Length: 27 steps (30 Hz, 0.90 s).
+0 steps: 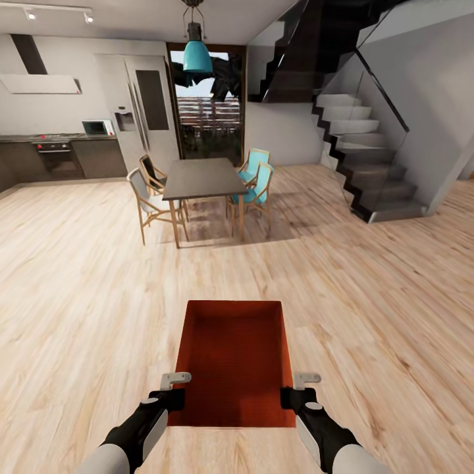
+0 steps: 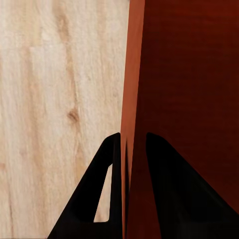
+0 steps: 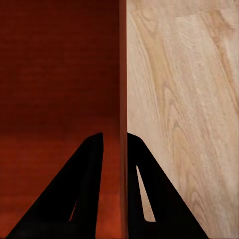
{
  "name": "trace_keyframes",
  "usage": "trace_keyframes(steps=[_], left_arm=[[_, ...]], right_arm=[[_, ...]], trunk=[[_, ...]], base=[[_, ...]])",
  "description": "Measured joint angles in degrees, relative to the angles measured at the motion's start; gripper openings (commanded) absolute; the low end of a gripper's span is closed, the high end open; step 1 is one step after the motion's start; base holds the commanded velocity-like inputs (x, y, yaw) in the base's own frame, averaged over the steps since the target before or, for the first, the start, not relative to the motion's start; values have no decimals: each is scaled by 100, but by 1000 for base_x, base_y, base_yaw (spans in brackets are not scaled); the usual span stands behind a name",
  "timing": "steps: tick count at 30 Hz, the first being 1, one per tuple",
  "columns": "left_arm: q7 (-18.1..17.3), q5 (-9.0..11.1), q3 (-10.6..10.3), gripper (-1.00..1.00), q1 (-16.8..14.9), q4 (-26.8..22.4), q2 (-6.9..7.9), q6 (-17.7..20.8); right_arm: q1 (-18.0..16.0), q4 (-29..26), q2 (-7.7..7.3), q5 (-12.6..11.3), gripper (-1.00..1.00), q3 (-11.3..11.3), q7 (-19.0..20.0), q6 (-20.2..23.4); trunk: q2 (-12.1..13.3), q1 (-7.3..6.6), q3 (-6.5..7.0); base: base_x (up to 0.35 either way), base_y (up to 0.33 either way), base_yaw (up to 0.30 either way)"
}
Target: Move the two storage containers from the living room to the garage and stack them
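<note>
Head view: you've got one bin (image 1: 234,359) at bottom centre of frame, carried level btwn both arms over the wood floor (image 1: 79,283). Left gripper (image 1: 172,395) pinches its left wall near the close corner, right gripper (image 1: 296,395) the right wall opposite. A matched grip on both sides looks meant to keep the bin from tipping while the base rolls. Ahead, centre frame: table (image 1: 197,178) w/ chairs, kitchen at upper left, stairs (image 1: 368,164) at upper right. No garage in sight, so by my read you're in transit.

Left wrist view: fingers (image 2: 109,199) straddle the thin wall (image 2: 130,99), one outside, one inside, closed on it.

Right wrist view: same setup, fingers (image 3: 89,189) clamped across the wall (image 3: 123,74), smooth bin inside on one side, floor on the other.

No labels, brands or writing readable anywhere.
</note>
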Motion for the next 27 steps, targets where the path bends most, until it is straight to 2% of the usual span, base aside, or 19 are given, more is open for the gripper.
trace_keyframes(steps=[27], left_arm=[[1, 10, 2, -100, 0, -1, -4, -24]], right_arm=[[0, -22, -4, 0, -100, 8, 2, -1]], trunk=[[0, 0, 0]], base=[[337, 0, 0]])
